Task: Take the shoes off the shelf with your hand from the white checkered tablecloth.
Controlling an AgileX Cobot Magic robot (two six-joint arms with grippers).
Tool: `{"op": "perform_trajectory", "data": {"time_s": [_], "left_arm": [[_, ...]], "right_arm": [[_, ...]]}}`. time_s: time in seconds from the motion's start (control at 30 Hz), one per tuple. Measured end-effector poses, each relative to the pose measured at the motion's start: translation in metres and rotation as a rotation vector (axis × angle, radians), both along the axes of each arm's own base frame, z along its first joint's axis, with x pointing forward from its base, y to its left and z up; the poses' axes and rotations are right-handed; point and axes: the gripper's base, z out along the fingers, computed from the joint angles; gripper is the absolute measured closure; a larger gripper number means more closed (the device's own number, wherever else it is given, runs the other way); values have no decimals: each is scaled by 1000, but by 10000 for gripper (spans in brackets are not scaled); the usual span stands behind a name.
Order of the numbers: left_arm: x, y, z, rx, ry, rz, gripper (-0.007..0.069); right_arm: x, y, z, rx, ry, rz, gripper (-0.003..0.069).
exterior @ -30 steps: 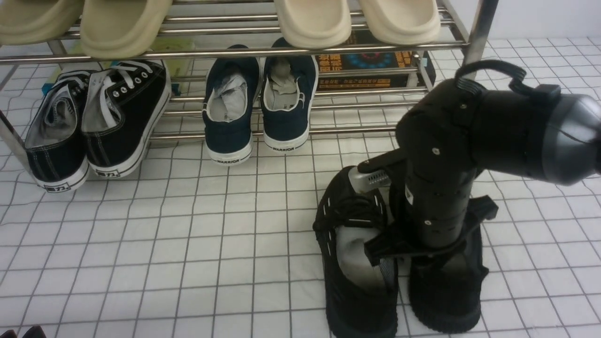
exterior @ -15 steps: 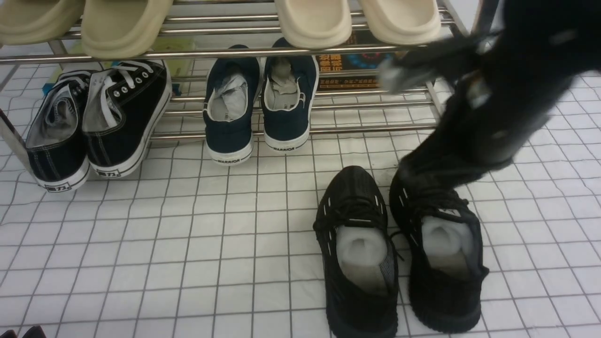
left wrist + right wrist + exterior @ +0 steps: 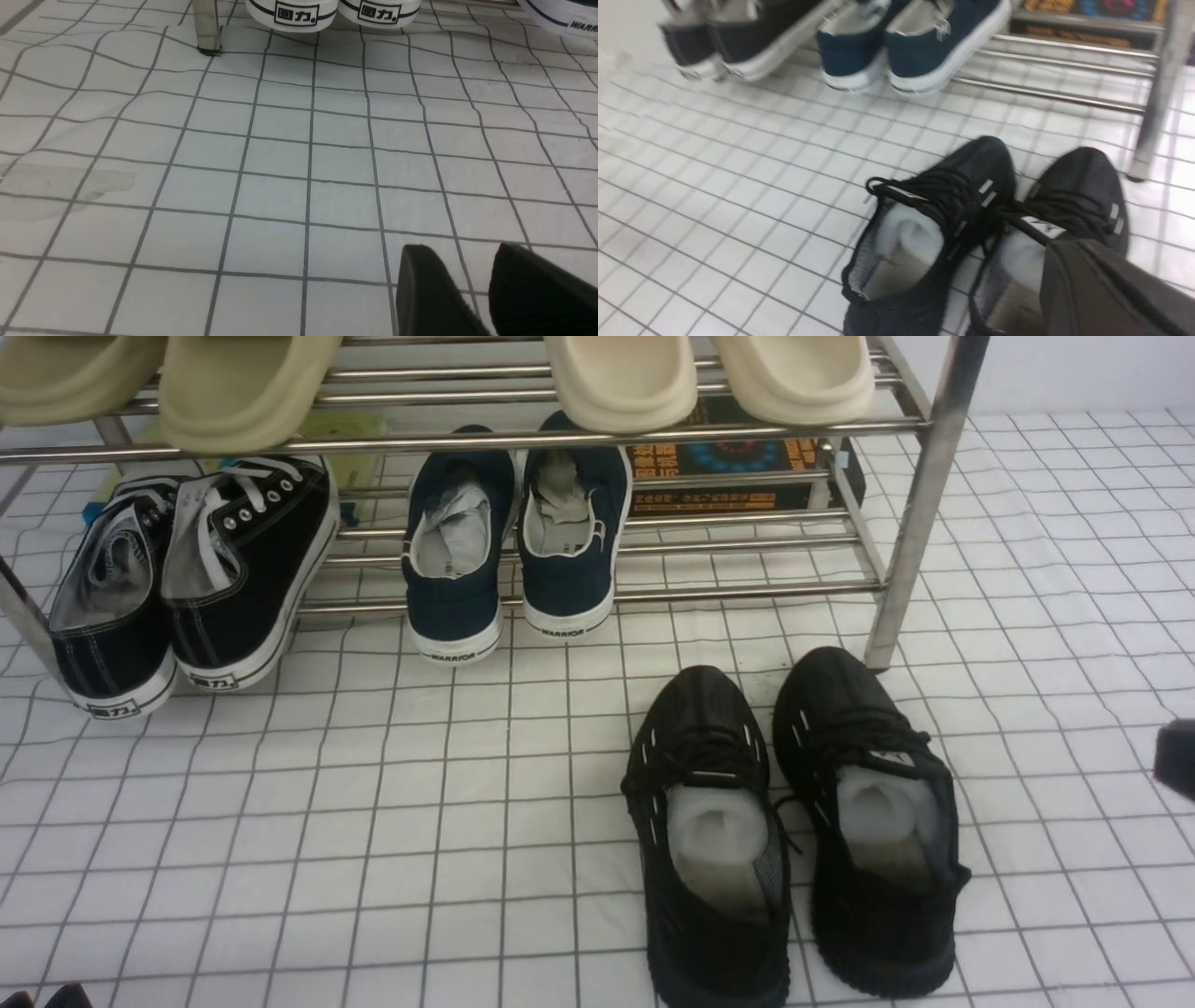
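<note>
On the cloth (image 3: 373, 803), just near of the right post of the shelf (image 3: 920, 504): the shoes (image 3: 864, 728), side by side, upright, toes to the far side, white stuffing showing. Off to their right, clear of them: right tool (image 3: 1069, 261), pinched fully closed, empty. Low over bare cloth, near left: left tool (image 3: 462, 247), slightly parted, empty.

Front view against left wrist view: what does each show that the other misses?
Front only: the black shoes side by side on the cloth, and slippers on the top tier of the shelf. Left wrist only: a faint stain on the cloth. Both: the parted left jaws, the checkered cloth, the heels of the canvas sneakers, a shelf post.
</note>
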Motion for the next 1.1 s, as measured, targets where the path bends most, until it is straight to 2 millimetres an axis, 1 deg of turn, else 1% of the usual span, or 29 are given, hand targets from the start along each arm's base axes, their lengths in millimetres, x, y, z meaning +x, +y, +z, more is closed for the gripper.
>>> {"op": "perform_trajectory", "data": {"time_s": [0.17,0.23,0.83,1.0,1.03,1.1], "left_arm": [[0,0,0,0,0,0,384],[0,0,0,0,0,0,384],[0,0,0,0,0,0,384],[0,0,0,0,0,0,384],[0,0,0,0,0,0,384],[0,0,0,0,0,0,384]], "right_arm": [[-2,-1,-22,22,-74,10,666],[-2,-1,-27,9,-73,11,665],[-2,-2,-28,-15,-73,11,655],[-6,-7,-40,-41,-91,4,649],[-8,-12,-49,-50,-107,-17,648],[-13,-20,-59,-43,-120,-55,647]]}}
